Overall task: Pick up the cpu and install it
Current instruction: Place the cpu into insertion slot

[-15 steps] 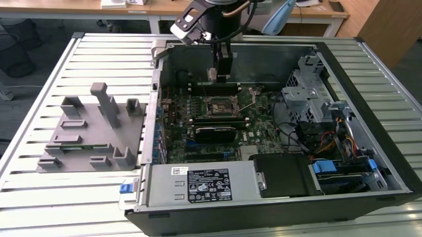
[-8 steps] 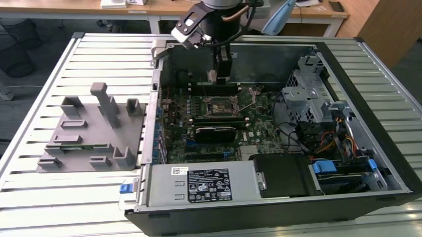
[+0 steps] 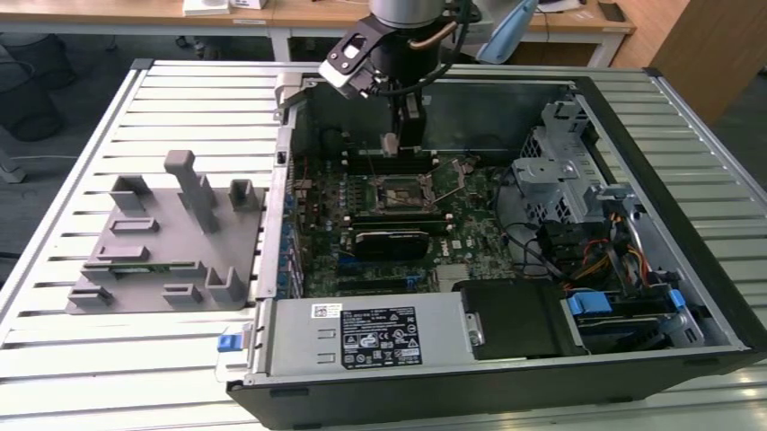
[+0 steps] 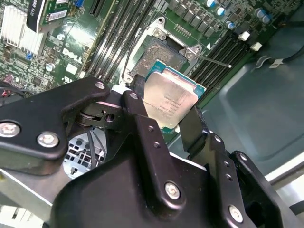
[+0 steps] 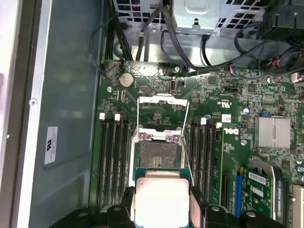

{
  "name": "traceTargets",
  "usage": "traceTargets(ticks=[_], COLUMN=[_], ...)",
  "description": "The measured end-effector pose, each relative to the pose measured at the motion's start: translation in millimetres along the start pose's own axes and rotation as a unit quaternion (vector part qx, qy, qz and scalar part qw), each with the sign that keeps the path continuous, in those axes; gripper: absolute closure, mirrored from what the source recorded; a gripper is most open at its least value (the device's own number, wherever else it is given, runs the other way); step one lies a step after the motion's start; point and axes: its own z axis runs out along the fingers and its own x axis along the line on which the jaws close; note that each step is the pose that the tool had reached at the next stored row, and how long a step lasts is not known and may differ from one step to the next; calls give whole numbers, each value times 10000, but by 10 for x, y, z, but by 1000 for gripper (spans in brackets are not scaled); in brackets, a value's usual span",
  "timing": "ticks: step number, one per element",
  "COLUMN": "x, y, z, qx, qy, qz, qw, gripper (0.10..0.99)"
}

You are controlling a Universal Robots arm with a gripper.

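Note:
My gripper (image 3: pixel 392 148) hangs inside the open computer case (image 3: pixel 671 99), over the far part of the motherboard (image 3: pixel 473 235). It is shut on the cpu (image 4: pixel 169 98), a flat square chip with a silvery top and a thin green rim, gripped by two opposite edges between the black fingers (image 4: pixel 142 124). In the first wrist view the cpu (image 5: pixel 161 200) sits just short of the black socket (image 5: pixel 156 155), whose metal load frame (image 5: pixel 163 110) is flipped open. The socket (image 4: pixel 161 53) lies bare beyond the chip, and the chip is held above the board, apart from it.
Memory slots (image 5: pixel 113 156) flank the socket on both sides. A grey fixture block (image 3: pixel 168 235) lies on the slatted table at the exterior view's left. Drive cage and cables (image 3: pixel 576 180) crowd the case's right side; a power supply (image 3: pixel 372 334) fills the near end.

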Motion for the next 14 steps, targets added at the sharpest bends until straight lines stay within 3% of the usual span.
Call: traceTargets(ticks=[6, 14], x=[0, -1], y=[9, 10], z=[75, 119], qx=[0, 0], qy=[1, 0], qz=[-5, -6], qw=[10000, 10000], gripper=[545, 545])
